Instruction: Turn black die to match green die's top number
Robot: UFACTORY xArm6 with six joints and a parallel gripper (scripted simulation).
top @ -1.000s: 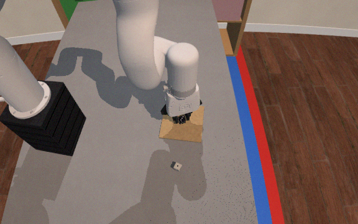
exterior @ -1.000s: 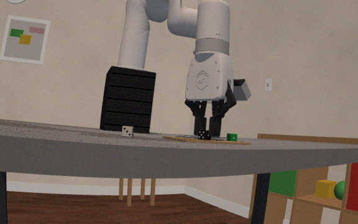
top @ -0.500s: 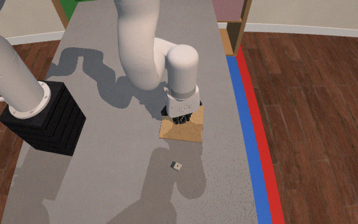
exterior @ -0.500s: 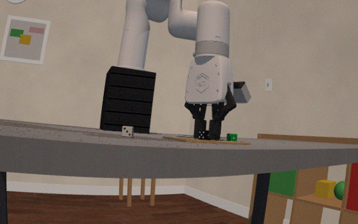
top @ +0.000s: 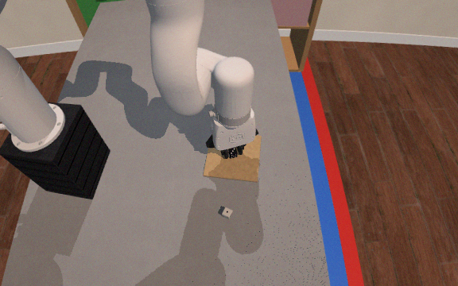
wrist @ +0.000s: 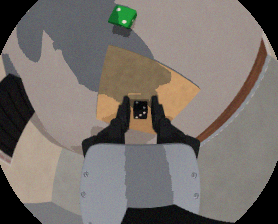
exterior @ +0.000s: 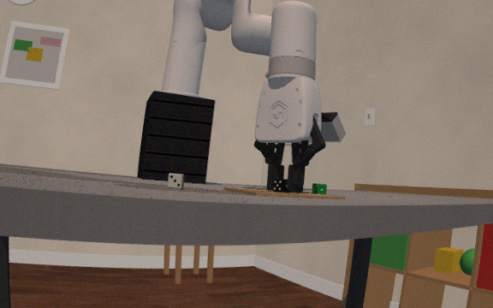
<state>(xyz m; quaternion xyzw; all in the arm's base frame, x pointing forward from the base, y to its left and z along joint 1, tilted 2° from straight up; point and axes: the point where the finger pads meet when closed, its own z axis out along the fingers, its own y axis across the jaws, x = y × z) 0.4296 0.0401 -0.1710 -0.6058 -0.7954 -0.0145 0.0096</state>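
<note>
The black die (top: 233,153) (exterior: 278,185) (wrist: 140,109) lies on the tan mat (top: 237,171) (exterior: 251,192) (wrist: 110,70). Five pips face the exterior view; its top pips are too small to count surely. My gripper (top: 233,150) (exterior: 286,185) (wrist: 140,103) is partly open and low over the mat, a finger on either side of the black die, with narrow gaps in the wrist view. The green die (exterior: 319,188) (wrist: 122,17) stands off the mat on the table and shows two pips on top. The mat looks flat.
A white die (top: 227,212) (exterior: 175,180) with one pip on top lies on the table, apart from the mat. The black ribbed arm base (top: 66,159) (exterior: 178,137) stands at the left. The table's edge runs beyond the mat on the right in the top view.
</note>
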